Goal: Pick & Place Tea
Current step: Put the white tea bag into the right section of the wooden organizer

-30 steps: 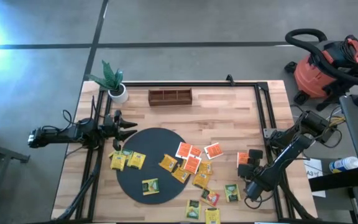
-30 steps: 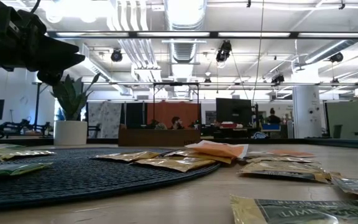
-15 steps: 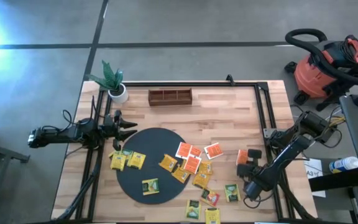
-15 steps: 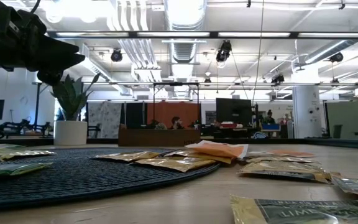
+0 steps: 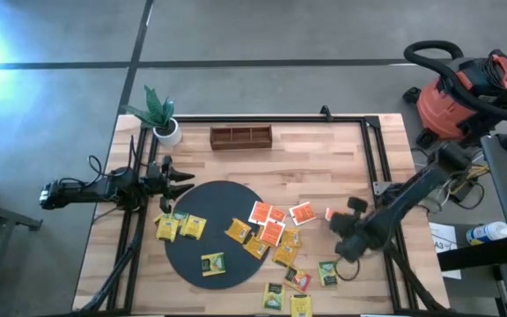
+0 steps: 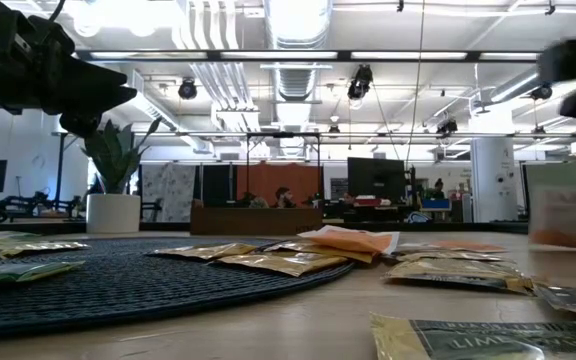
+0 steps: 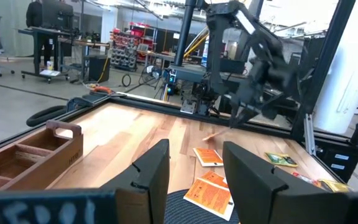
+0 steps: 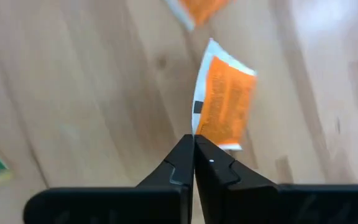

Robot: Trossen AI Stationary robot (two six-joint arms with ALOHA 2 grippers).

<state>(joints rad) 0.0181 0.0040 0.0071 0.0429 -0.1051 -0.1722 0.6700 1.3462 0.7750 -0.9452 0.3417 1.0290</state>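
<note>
Right wrist view | right tool (image 8: 194, 142) clamped on orange tea packet (image 8: 224, 106) | left tool (image 5: 186, 179) apart | print unreadable

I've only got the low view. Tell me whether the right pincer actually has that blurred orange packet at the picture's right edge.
Observer: Yes. The right wrist view shows the right pincer shut on one edge of an orange-red tea packet, which hangs from its tips.
Operator: Report the left arm.
Observer: From above, the left pincer hovers by the left rim of the black mat. It is open, with nothing between its fingers.
</note>
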